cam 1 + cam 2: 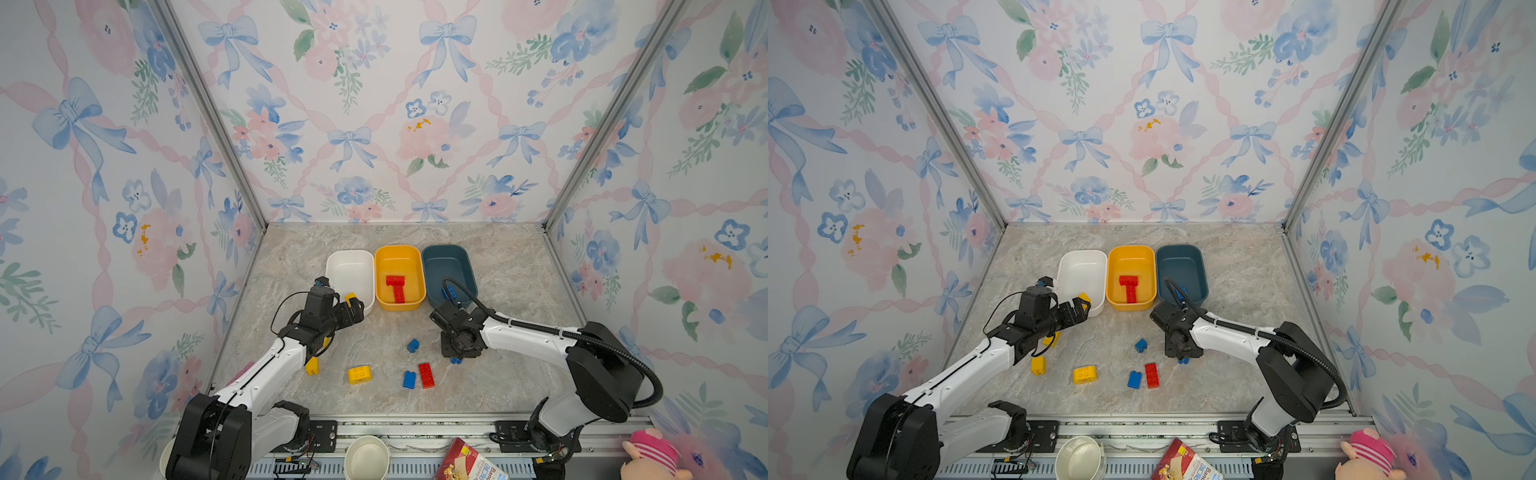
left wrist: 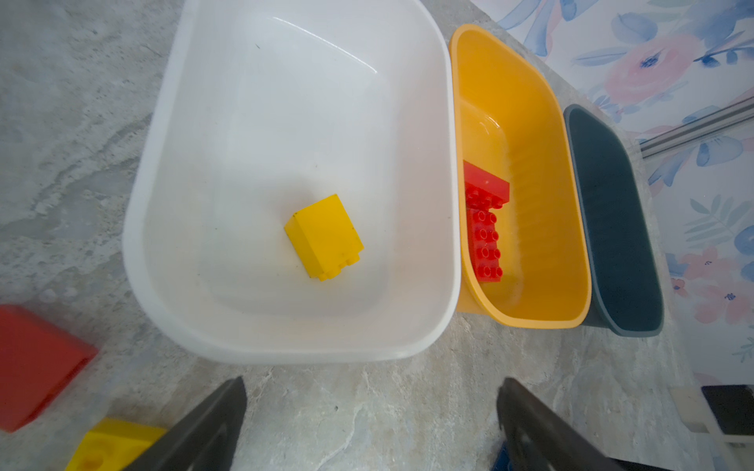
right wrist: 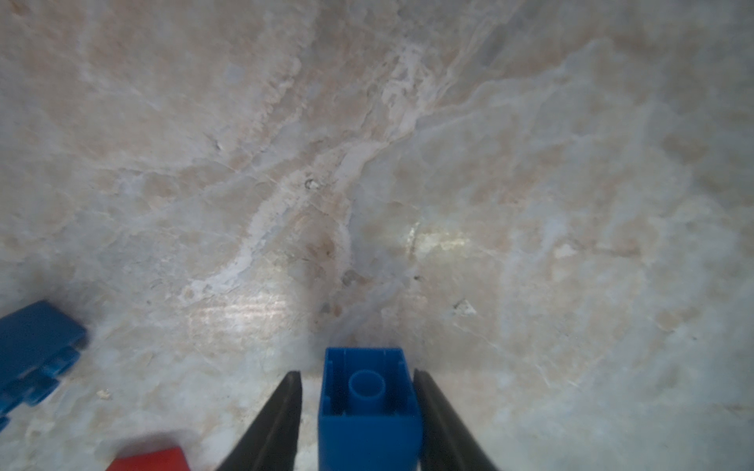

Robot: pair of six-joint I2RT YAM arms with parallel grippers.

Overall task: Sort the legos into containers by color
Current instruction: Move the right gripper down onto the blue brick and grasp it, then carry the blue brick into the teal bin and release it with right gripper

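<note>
My right gripper (image 3: pixel 358 373) points down at the table with its jaws close around a blue lego (image 3: pixel 369 420); one finger touches it and a thin gap shows at the other. My left gripper (image 2: pixel 371 391) hangs open and empty before the white container (image 1: pixel 332 266), where a yellow lego (image 2: pixel 322 236) lies. Two red legos (image 1: pixel 396 286) lie in the yellow container (image 1: pixel 399 251). A blue lego (image 1: pixel 450 292) lies in the teal container (image 1: pixel 446 249). Loose on the table are three yellow legos (image 1: pixel 312 366) (image 1: pixel 360 374), two blue legos (image 1: pixel 412 345) (image 1: pixel 409 379) and a red lego (image 1: pixel 426 375).
Another red lego (image 2: pixel 36 363) lies left of the white container, under my left arm in both top views. A paper cup (image 1: pixel 366 457), a snack box (image 1: pixel 473 463) and a pink plush toy (image 1: pixel 652 455) sit on the front rail. Floral walls close three sides.
</note>
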